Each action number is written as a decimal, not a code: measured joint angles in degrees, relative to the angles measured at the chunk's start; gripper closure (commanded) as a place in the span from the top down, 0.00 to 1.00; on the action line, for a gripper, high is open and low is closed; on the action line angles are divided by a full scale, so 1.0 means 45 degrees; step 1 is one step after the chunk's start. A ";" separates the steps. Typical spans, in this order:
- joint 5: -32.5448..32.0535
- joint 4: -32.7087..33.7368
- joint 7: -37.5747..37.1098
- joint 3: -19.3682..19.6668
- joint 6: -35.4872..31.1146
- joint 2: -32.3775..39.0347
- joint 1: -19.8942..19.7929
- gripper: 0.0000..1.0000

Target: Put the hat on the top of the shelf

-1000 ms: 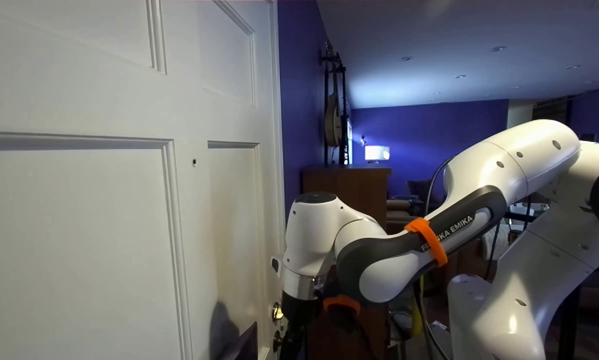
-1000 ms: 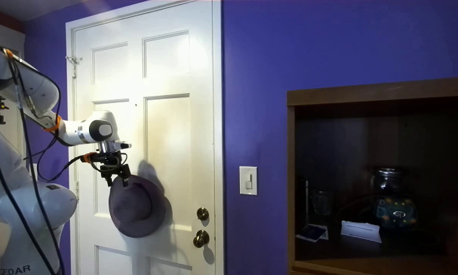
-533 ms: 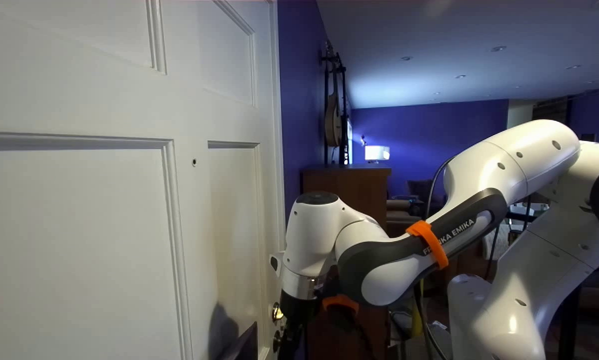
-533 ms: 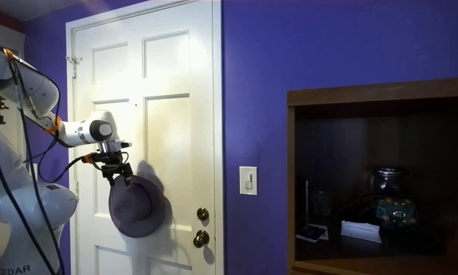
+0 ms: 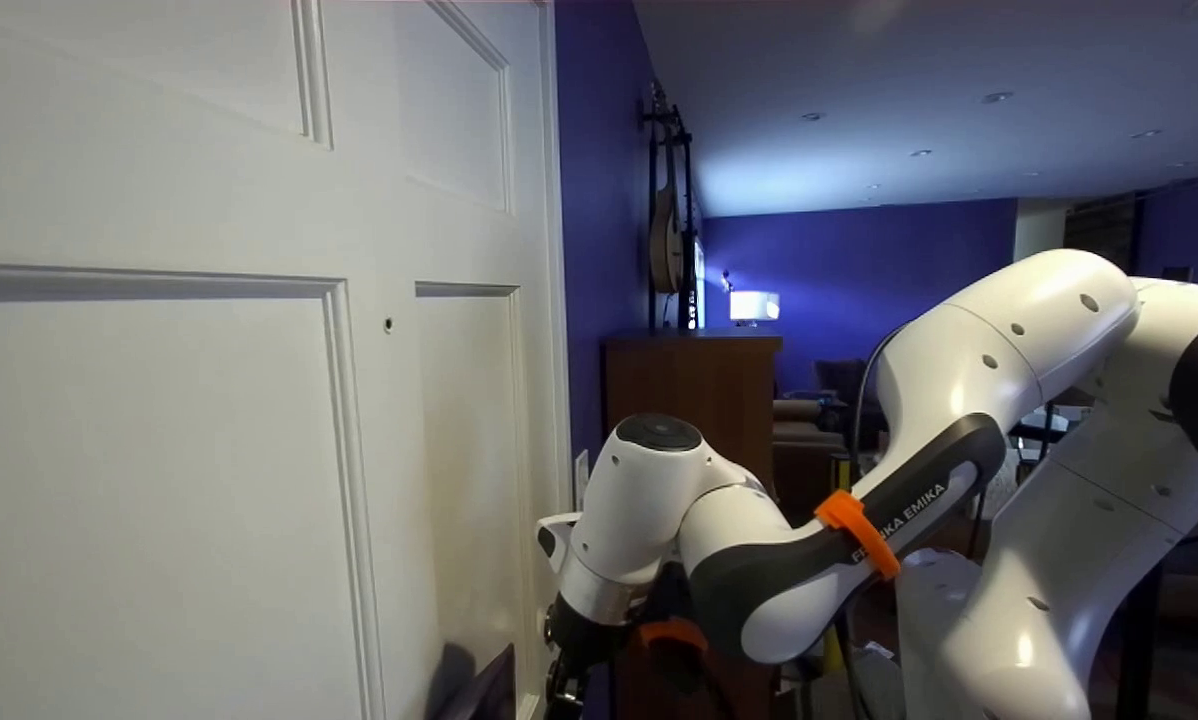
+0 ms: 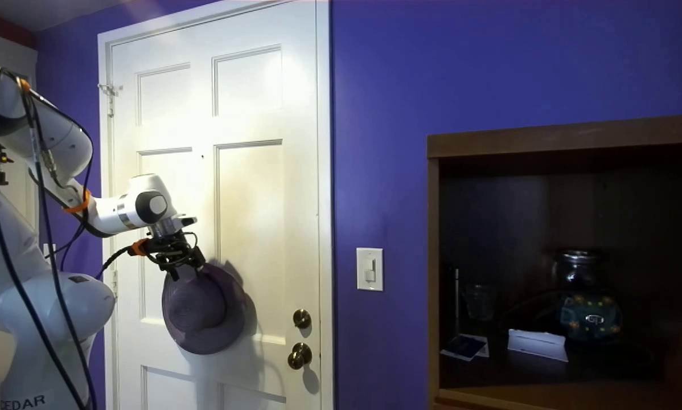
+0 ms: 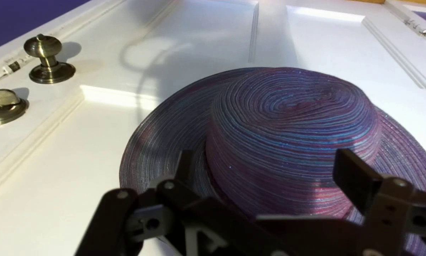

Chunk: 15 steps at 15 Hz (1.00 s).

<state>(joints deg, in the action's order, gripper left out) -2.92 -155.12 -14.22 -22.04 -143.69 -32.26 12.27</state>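
"Where does the hat [image 6: 198, 310] hang?"

"Against the white door [image 6: 250, 210], brim [image 7: 163, 138] roughly parallel to it, its support hidden."

"And the gripper [image 7: 264, 161]?"

"Just off the same door, fingers [image 7: 356, 179] spread, apparently holding nothing. A grasp likely turns on this: the hat lies below and doorward, crown [image 7: 293, 138] between the fingers in the wrist view, contact unclear. The wooden cabinet [image 6: 568, 135], its top the likely destination, stands beyond the door's knob [image 6: 300, 356]."
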 measured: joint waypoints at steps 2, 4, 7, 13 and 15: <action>0.0039 -0.0147 0.0000 0.0063 -0.0831 0.0226 0.0020 1.00; 0.0079 -0.0172 0.0000 0.0126 -0.1475 0.0556 0.0069 1.00; 0.0079 -0.0166 -0.0003 0.0133 -0.2014 0.1123 0.0062 1.00; 0.0105 -0.0130 -0.0028 0.0155 -0.3386 0.2137 0.0127 1.00; 0.0105 -0.0115 -0.0028 0.0156 -0.3980 0.2430 0.0152 1.00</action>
<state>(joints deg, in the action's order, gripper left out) -2.45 -155.64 -14.34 -21.34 -161.60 -21.32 12.95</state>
